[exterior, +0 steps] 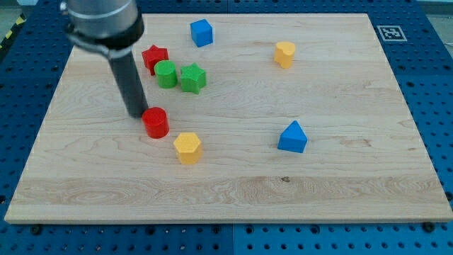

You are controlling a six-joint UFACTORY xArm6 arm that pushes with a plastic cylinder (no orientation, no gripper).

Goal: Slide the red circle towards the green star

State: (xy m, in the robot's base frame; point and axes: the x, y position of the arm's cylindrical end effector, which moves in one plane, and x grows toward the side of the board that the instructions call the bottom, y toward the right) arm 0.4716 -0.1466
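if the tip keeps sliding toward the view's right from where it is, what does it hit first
My tip sits just left of the red circle, seemingly touching it, so that comes first. The yellow hexagon lies farther right and lower, probably off that line.

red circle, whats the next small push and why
Probably a short push toward the view's upper right. My tip sits just at the upper left of the red circle, while the green star lies up and to the right of it. So I would first shift the tip to the circle's lower-left side, then push.
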